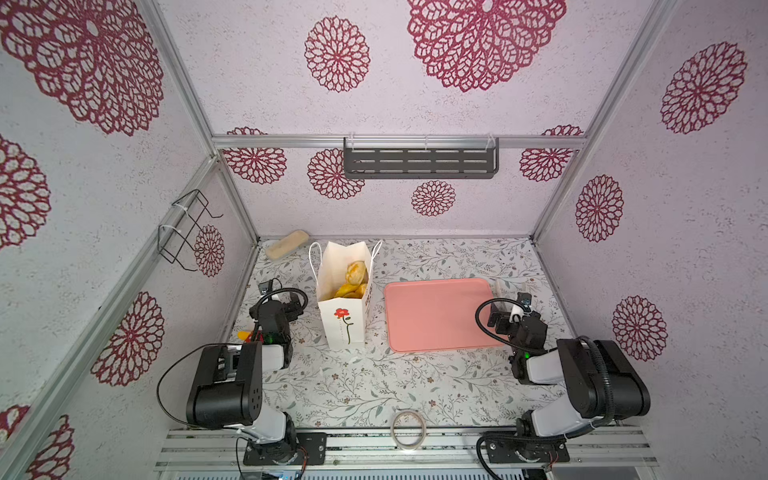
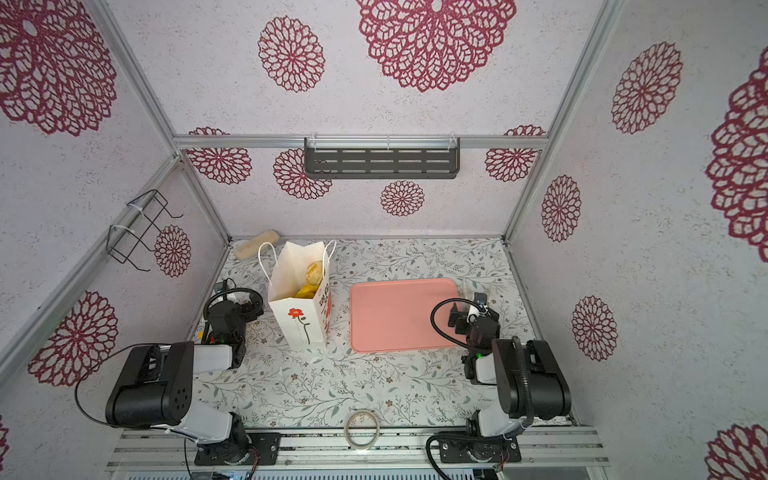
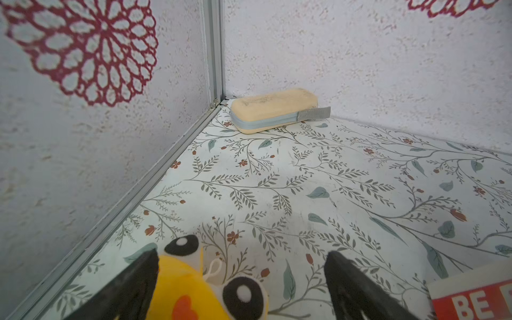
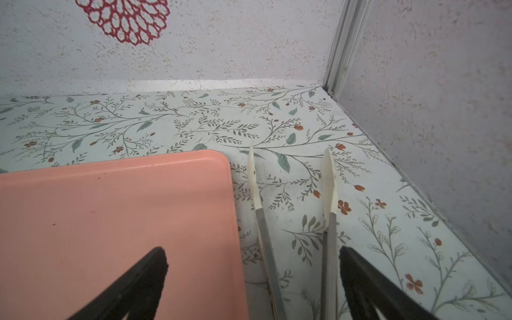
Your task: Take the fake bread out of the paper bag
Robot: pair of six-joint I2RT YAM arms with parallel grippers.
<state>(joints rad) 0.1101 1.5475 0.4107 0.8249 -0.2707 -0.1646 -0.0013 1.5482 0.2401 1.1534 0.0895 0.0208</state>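
Observation:
The white paper bag (image 1: 345,320) (image 2: 297,322) stands upright and open at the table's back left, its red flower facing the front. Several glossy golden pieces of fake bread (image 1: 354,279) (image 2: 311,279) lie inside it. A corner of the bag with red print (image 3: 471,300) shows in the left wrist view. My left gripper (image 1: 289,303) (image 3: 241,252) hangs low just left of the bag, open, with a yellow plush toy (image 3: 180,288) lying by one finger. My right gripper (image 1: 509,309) (image 4: 252,249) is open at the tray's right edge, above a pair of tongs (image 4: 329,194).
A pink tray (image 1: 436,316) (image 2: 399,316) (image 4: 110,221) lies right of the bag. A beige zip case (image 1: 286,245) (image 3: 274,109) rests in the back left corner. A tape ring (image 1: 408,428) sits at the front edge. A dark shelf (image 1: 419,162) and a wire rack (image 1: 183,228) hang on the walls.

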